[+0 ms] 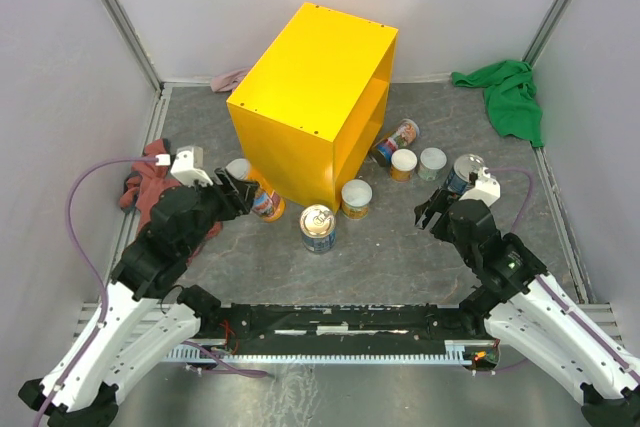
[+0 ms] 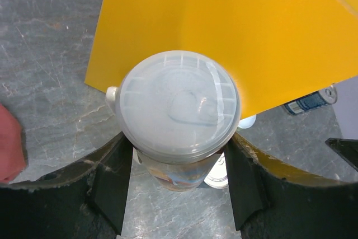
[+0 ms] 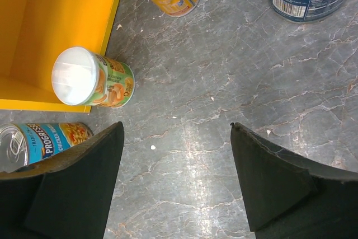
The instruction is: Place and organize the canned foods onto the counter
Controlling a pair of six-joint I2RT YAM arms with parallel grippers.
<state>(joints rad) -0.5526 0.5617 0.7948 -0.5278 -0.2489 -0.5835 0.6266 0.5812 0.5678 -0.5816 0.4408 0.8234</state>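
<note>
Can with a white lid (image 2: pixel 179 104) sits at the near left corner of the yellow counter (image 1: pixel 310 97), pinched between the left gripper (image 2: pixel 179 138) fingers (they press its sides). A blue can (image 1: pixel 318 227) and a short can (image 1: pixel 356 197) stand on the grey table (image 1: pixel 400 247), just near of the counter. Three more cans (image 1: pixel 403 162) huddle by its right side. The right gripper (image 3: pixel 176 127) is spread wide over the table, close to another blue can (image 1: pixel 465 172).
</note>
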